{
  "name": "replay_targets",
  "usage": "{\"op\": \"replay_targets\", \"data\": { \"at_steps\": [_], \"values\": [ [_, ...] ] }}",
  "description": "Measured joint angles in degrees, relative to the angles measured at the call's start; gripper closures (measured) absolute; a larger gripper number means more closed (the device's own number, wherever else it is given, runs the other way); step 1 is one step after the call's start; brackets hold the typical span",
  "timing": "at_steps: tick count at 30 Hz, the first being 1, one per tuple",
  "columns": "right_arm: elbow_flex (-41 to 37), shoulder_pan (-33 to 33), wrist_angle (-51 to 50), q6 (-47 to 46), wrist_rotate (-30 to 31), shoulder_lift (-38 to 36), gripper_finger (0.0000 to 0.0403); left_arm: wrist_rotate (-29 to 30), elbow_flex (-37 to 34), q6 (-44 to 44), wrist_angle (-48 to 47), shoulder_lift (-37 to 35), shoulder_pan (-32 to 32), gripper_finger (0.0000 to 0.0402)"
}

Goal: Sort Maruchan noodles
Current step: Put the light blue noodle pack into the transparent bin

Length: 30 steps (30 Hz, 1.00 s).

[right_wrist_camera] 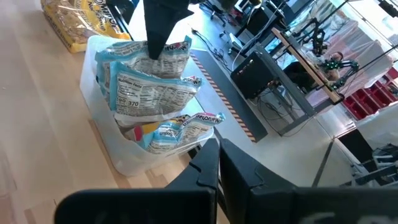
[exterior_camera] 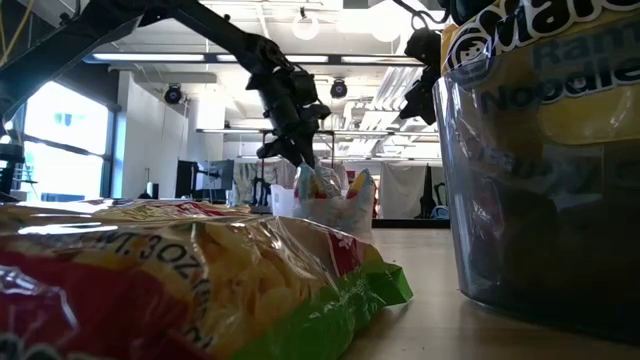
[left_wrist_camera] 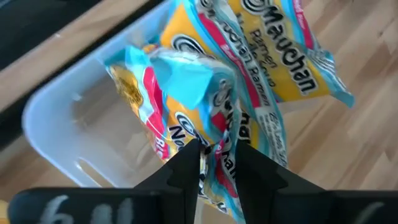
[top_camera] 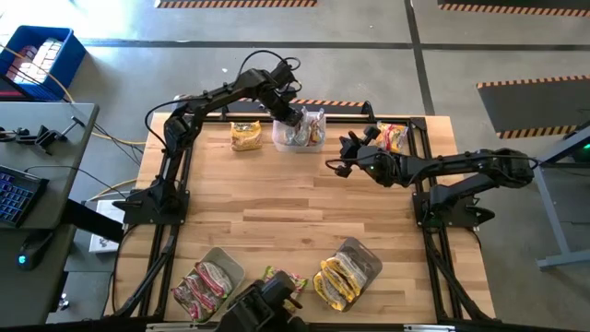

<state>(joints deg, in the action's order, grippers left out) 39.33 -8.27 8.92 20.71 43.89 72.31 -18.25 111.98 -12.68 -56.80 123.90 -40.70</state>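
A clear tub (top_camera: 300,140) stands at the table's far edge, near the middle. It holds several blue-edged Maruchan packets (right_wrist_camera: 152,87), standing on edge and leaning on one another. My left gripper (left_wrist_camera: 217,158) points steeply down over the tub. It is open a little, one finger on each side of the upper edge of the top packet (left_wrist_camera: 186,81). My right gripper (top_camera: 339,159) hovers shut just right of the tub, above the table, holding nothing. One yellow packet (top_camera: 245,136) lies flat left of the tub. My left gripper comes from above, slanting down, with its fingers (left_wrist_camera: 186,168) on either side of the crumpled upper edge (left_wrist_camera: 214,146) of the top packet. The packet stands in the tub among the others. Whether the fingers touch it I cannot tell.
Another packet (top_camera: 392,136) lies at the far right corner. Near the front edge stand a tub of pink-red packets (top_camera: 207,281) and a tub of yellow packets (top_camera: 348,272), with a green-edged packet (top_camera: 281,277) between them. Bare wood fills the table's middle.
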Motion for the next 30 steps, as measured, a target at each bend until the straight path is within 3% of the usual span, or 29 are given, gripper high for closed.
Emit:
{"op": "replay_targets", "data": {
  "at_steps": [17, 22, 30],
  "values": [
    [0.00, 0.00, -0.01, -1.22, -2.35, 0.00, 0.0403, -0.42, 0.00, 0.80, 3.22, 1.60, -1.34, 0.0391],
    [0.00, 0.00, -0.01, -1.22, -2.33, 0.00, 0.0403, -0.31, 0.00, 0.16, 3.52, 2.70, -1.29, 0.0385],
    [0.00, 0.00, -0.01, -1.22, -2.34, 0.00, 0.0403, 0.54, 0.00, 0.14, 3.65, 2.82, -1.40, 0.0335]
  ]
}}
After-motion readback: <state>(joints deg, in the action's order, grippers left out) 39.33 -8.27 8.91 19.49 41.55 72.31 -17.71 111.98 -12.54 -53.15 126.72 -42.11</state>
